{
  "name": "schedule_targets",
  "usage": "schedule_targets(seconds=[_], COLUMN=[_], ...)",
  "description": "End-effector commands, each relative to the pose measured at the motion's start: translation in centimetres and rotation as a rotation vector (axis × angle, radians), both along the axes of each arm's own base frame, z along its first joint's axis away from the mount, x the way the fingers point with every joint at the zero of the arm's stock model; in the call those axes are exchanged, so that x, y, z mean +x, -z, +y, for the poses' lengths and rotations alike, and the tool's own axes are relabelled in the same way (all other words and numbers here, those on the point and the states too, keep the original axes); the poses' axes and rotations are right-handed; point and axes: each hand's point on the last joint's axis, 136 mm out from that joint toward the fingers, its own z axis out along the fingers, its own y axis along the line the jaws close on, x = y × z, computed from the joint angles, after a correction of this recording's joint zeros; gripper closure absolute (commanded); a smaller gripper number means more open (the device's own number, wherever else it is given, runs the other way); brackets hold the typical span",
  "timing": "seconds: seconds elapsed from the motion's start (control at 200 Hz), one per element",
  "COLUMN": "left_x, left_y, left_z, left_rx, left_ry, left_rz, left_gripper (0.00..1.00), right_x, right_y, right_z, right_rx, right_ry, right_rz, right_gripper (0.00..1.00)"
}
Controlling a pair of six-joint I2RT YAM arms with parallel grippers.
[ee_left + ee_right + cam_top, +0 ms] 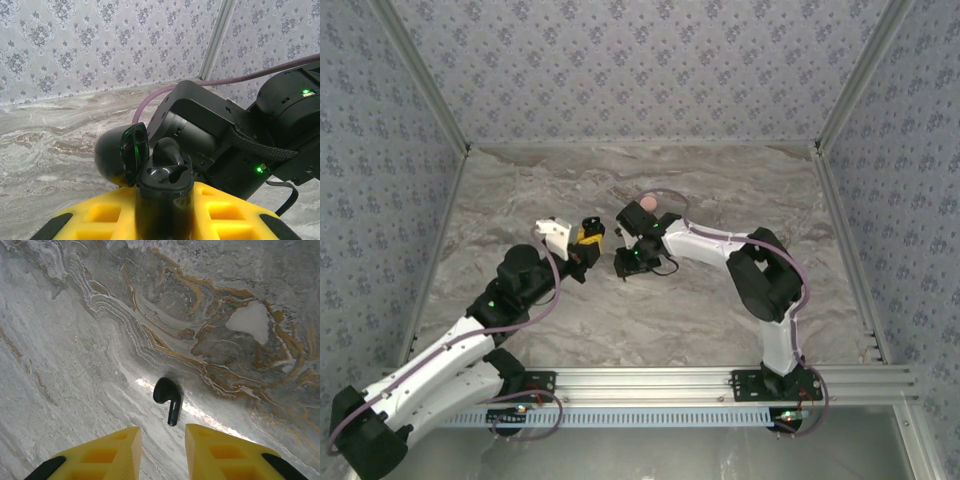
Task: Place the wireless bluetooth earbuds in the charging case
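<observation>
The charging case (161, 192) is clamped between the yellow fingers of the left tool (162, 222) and is held upright, with its lid (134, 154) swung open. One black piece, the seated earbud (167, 149), is seen standing in the case, just beside the lid. The well next to it appears to be empty, though its bottom cannot be seen.

The loose earbud (168, 399), also black, is lying on the tabletop (75, 365). In the right wrist view it is found just beyond the fingertips of the right tool (162, 435), on the line of the gap between them. Its long axis runs nearly straight toward that tool: the stem end is turned to the tool, the round head away from it. The jaws of the right tool are parted and nothing is held between them.

In the top view the right tool is placed just to the right of the charging case. This arm is therefore judged the nearer one for the loose earbud, the left tool being occupied. A short advance along the stem is judged to be needed before the jaws close across it. A pale pink round thing (647, 203) is seen beyond the charging case, on its far right side.
</observation>
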Motion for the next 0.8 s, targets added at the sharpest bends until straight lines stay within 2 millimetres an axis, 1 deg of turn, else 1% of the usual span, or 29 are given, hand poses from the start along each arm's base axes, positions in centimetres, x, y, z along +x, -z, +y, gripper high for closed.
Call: schedule_targets(seconds=[0.0,0.205,0.495,0.515,0.795], left_x=[-0.2,-0.3,-0.4,-0.4,-0.5], left_y=[-0.3,-0.1,-0.1,-0.1,0.0], left_z=[0.3,0.4,0.5,0.5,0.7], left_rx=[-0.002,-0.006,-0.004,-0.005,-0.006], left_ry=[-0.011,-0.01,-0.011,-0.011,-0.016], left_rz=[-0.016,-0.013,-0.016,-0.016,-0.019], left_gripper=[0.76,0.75,0.75,0.75,0.75], right_x=[0.0,0.1,0.9,0.5,0.4], right_y=[0.8,1.5,2.5,2.7,3.9], right_z=[0.2,0.7,1.1,0.7,0.3], right_rx=[-0.043,-0.059,-0.097,-0.119,-0.199], right_ry=[0.0,-0.002,0.017,0.016,0.007], right_rz=[0.008,0.016,0.013,0.029,0.028], right_gripper=[0.7,0.68,0.67,0.67,0.68])
